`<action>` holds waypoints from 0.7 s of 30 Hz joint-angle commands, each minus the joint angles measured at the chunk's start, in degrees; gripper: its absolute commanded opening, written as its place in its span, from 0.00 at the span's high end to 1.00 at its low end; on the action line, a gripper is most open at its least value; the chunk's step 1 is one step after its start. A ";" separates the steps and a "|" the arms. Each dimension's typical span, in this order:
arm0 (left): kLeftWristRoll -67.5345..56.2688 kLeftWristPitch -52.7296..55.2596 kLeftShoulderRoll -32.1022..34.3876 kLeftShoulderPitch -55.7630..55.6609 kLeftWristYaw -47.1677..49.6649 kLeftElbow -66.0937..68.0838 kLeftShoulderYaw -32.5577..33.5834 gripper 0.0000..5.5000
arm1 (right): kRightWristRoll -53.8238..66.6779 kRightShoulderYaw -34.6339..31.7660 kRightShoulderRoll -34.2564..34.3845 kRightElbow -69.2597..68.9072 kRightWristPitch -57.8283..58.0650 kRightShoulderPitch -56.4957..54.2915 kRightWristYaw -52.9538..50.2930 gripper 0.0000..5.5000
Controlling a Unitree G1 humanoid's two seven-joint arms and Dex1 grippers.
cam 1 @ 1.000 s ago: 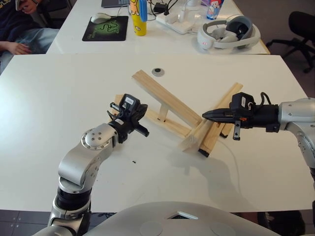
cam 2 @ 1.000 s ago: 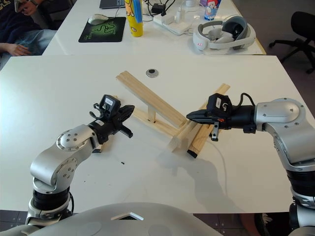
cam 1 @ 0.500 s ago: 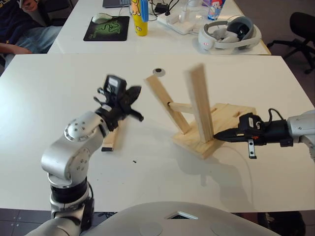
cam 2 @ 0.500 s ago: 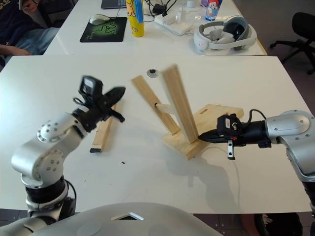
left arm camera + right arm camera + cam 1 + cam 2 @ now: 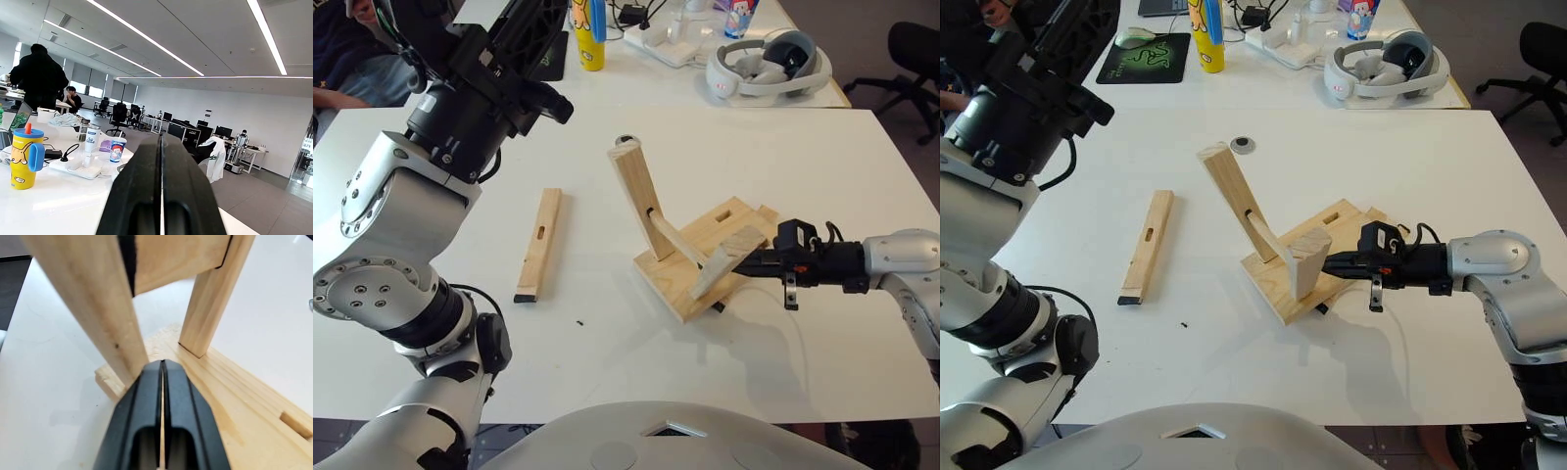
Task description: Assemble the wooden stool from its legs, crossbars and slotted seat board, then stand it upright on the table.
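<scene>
**Assembly, part-built.** Pale wooden slotted seat board rests on a loose wooden leg on the white surface, underside up.
- Long pale wooden leg stands from the board, tilted.
- A second wooden leg rises at the board's near edge, leaning toward the camera.
- Short wooden crossbar spans the two legs.

**Loose stock.** Another slotted wooden leg lies flat on the surface, well apart from the board on the robot's left.

**Right end effector**: fingers pressed together, holding nothing, tip against the second leg, above the board.

**Left end effector**: fingers closed on nothing, raised high above the surface, aimed out at the room.

**Progress, judged.** Roughly half done: two legs and one crossbar seated. To do: fit the loose legs, fit any further legs and crossbars, then turn the stool onto its feet.
</scene>
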 commanded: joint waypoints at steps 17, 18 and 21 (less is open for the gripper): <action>3.65 -8.22 6.83 12.10 -3.07 3.62 -6.03 1.00 | -20.81 8.47 -1.06 14.07 -14.06 0.90 0.83 0.99; 3.93 -8.51 6.88 12.19 -3.30 3.83 -6.41 1.00 | -23.06 9.50 1.21 15.46 -14.47 -0.33 -2.47 0.99; 4.67 -9.16 7.17 12.23 -4.02 4.28 -7.57 1.00 | -24.90 9.98 7.66 16.89 -14.02 -4.36 -9.40 0.99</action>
